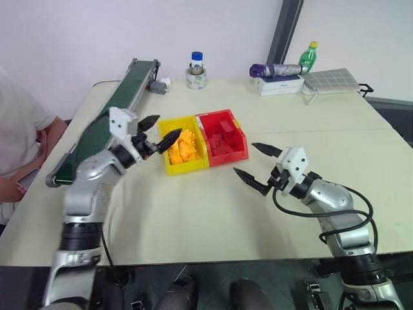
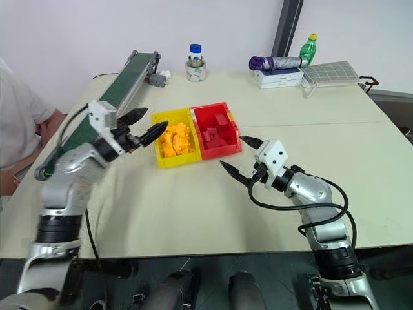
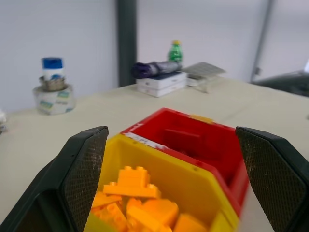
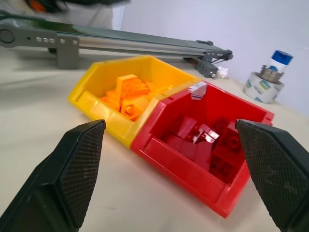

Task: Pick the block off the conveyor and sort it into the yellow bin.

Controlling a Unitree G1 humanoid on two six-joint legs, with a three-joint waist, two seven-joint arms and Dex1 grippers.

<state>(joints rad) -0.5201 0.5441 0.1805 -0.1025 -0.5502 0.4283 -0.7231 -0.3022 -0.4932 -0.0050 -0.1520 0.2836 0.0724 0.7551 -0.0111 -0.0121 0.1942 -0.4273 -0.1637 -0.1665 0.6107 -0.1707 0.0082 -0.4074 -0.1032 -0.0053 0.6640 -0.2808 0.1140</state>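
The dark green conveyor (image 1: 110, 116) runs along the table's left side. Beside it stands the yellow bin (image 1: 165, 165), holding several yellow-orange blocks; one block (image 3: 133, 180) tops the pile. I cannot tell the task's block from the others. My left gripper (image 1: 165, 128) hovers open and empty over the bin's left rim, pointing right, between conveyor and bin. My right gripper (image 1: 245, 159) hangs open and empty just right of the joined red bin (image 1: 227, 157), pointing left toward both bins.
Dark red blocks (image 4: 203, 137) fill the red bin. A person (image 1: 19, 132) sits at the conveyor's near end. At the far edge stand a tape roll with a jar (image 1: 196, 76), a folded umbrella on a white box (image 1: 279, 71), a green bottle (image 1: 308, 55) and a grey panel (image 1: 330, 79).
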